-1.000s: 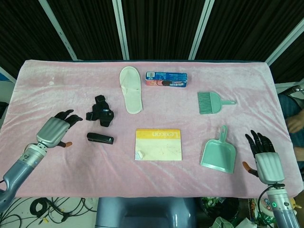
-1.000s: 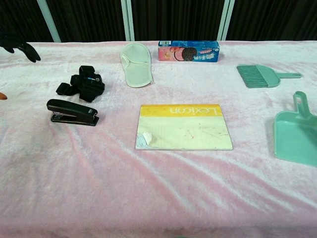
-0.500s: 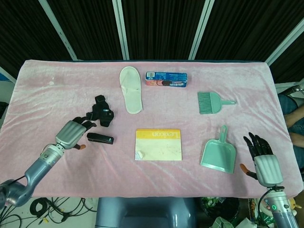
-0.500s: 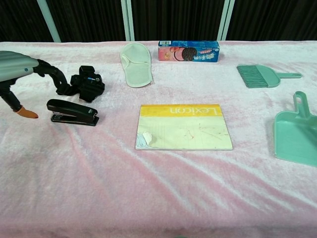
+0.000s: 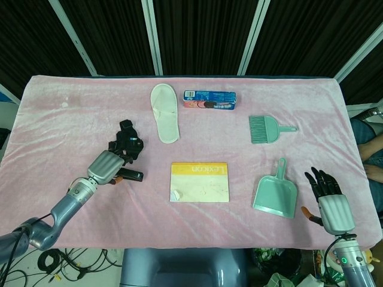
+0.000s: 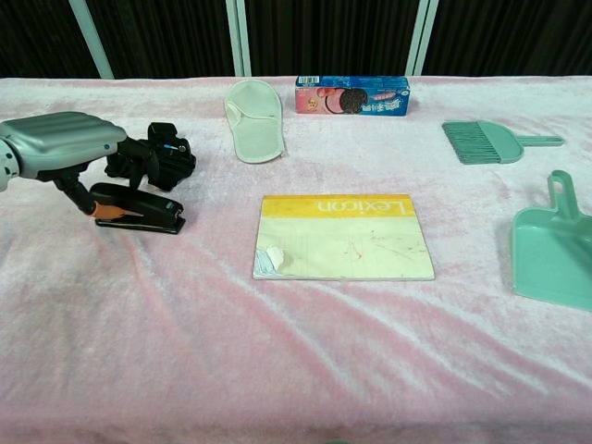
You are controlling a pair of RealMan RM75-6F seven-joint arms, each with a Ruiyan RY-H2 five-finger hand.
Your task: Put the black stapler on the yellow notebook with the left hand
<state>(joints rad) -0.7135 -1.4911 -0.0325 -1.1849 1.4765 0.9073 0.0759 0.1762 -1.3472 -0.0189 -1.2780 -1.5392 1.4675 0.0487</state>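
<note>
The black stapler [image 5: 133, 176] [image 6: 148, 211] lies flat on the pink cloth, left of the yellow notebook [image 5: 200, 182] [image 6: 342, 236]. My left hand [image 5: 108, 166] [image 6: 65, 148] hovers over the stapler's left end. Its fingers reach behind the stapler and its thumb comes down in front; the stapler still rests on the cloth. The hand hides part of the stapler in the head view. My right hand [image 5: 329, 200] stays at the table's front right edge, fingers spread, holding nothing; the chest view does not show it.
A black strapped object [image 5: 127, 143] [image 6: 157, 155] sits just behind the stapler, close to my left fingers. A white slipper [image 5: 164, 112], a blue cookie box [image 5: 209, 100], a green brush [image 5: 266, 129] and a green dustpan [image 5: 275, 194] lie further back and right.
My left hand has moved right from the table's left edge until it is over the stapler. The right hand has drawn back slightly toward the front edge. The stapler has not moved.
</note>
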